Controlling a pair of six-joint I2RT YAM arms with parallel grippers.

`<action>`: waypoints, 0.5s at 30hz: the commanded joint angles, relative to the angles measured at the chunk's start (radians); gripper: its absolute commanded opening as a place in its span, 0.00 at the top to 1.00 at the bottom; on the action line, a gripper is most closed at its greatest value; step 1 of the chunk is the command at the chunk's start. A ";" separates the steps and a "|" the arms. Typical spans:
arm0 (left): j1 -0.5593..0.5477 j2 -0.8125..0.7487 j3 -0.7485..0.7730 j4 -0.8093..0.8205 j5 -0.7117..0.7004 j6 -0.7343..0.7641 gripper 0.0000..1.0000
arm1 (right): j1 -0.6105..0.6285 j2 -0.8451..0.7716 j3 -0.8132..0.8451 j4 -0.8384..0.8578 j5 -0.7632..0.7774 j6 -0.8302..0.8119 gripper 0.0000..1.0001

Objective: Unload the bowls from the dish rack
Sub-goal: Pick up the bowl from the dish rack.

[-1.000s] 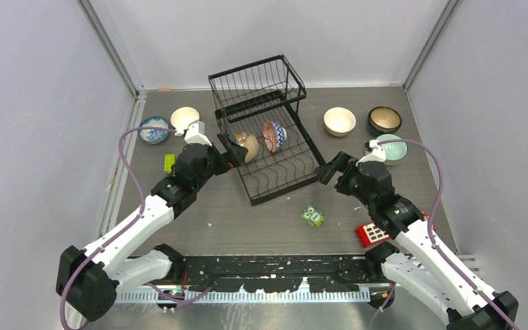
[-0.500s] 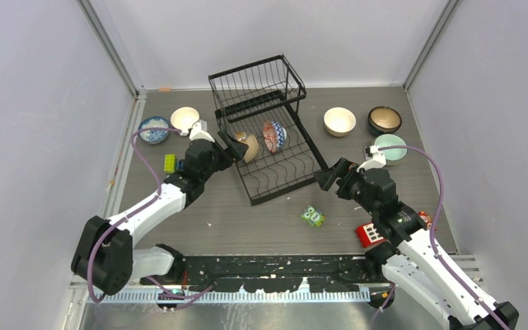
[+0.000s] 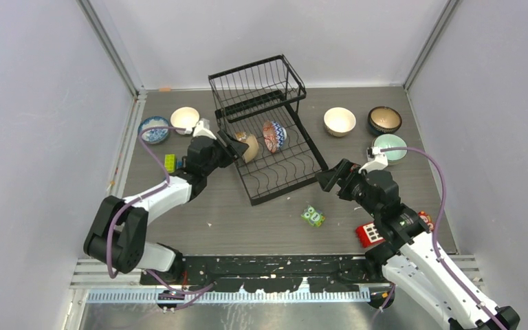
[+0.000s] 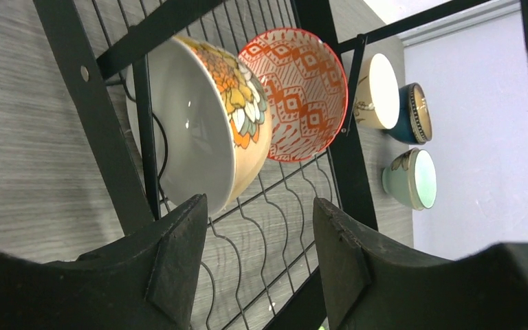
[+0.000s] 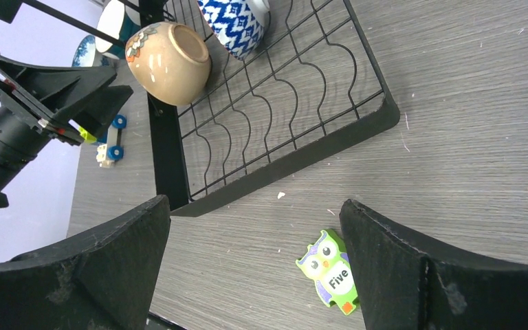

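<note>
Tan bowl [image 4: 192, 130] at the rack's [image 3: 286, 187] left edge is sitting at my half-open left gripper [image 4: 258, 206]; pinching shallowly, I'm risking toppling it onto the red bowl [image 4: 299, 89]. Right gripper [image 5: 254, 205] is gaping, empty.

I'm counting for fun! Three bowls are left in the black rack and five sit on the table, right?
No, only two are in the dish rack: a tan flowered bowl and a red patterned bowl. Five do sit on the table. The top view shows it.
</note>
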 commanded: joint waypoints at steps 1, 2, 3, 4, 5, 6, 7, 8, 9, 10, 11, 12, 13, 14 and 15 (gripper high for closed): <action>0.044 0.015 0.002 0.130 0.072 -0.005 0.41 | 0.002 -0.012 0.005 0.006 0.004 -0.011 0.03; 0.054 0.024 0.000 0.147 0.091 -0.007 0.41 | 0.003 -0.011 0.005 0.006 0.004 -0.012 0.04; 0.064 0.036 0.000 0.167 0.113 -0.011 0.41 | 0.003 -0.010 0.005 0.006 0.004 -0.012 0.03; 0.072 0.048 0.000 0.187 0.142 -0.017 0.41 | 0.003 -0.009 0.004 0.006 0.004 -0.013 0.03; 0.078 0.060 0.002 0.201 0.159 -0.021 0.41 | 0.003 -0.009 0.003 0.006 0.004 -0.014 0.03; 0.081 0.071 0.005 0.213 0.169 -0.022 0.41 | 0.004 -0.007 0.004 0.006 0.004 -0.014 0.03; 0.084 0.079 0.010 0.215 0.175 -0.023 0.41 | 0.003 -0.007 0.005 0.005 0.005 -0.015 0.03; 0.085 0.088 0.014 0.214 0.178 -0.022 0.41 | 0.002 -0.008 0.005 0.004 0.006 -0.016 0.03; 0.085 0.095 0.017 0.212 0.179 -0.021 0.41 | 0.003 -0.008 0.005 0.004 0.006 -0.016 0.04; 0.086 0.099 0.021 0.209 0.179 -0.020 0.41 | 0.003 -0.010 0.006 0.002 0.007 -0.016 0.04; 0.086 0.105 0.023 0.208 0.178 -0.018 0.41 | 0.003 -0.010 0.008 0.001 0.007 -0.016 0.03; 0.086 0.111 0.025 0.207 0.177 -0.015 0.41 | 0.002 -0.012 0.009 0.001 0.007 -0.016 0.03; 0.086 0.115 0.027 0.207 0.174 -0.013 0.41 | 0.004 -0.012 0.009 0.001 0.007 -0.018 0.04; 0.086 0.121 0.029 0.208 0.171 -0.013 0.41 | 0.003 -0.012 0.009 0.001 0.007 -0.019 0.04; 0.086 0.126 0.030 0.209 0.170 -0.014 0.41 | 0.002 -0.012 0.011 0.001 0.007 -0.019 0.04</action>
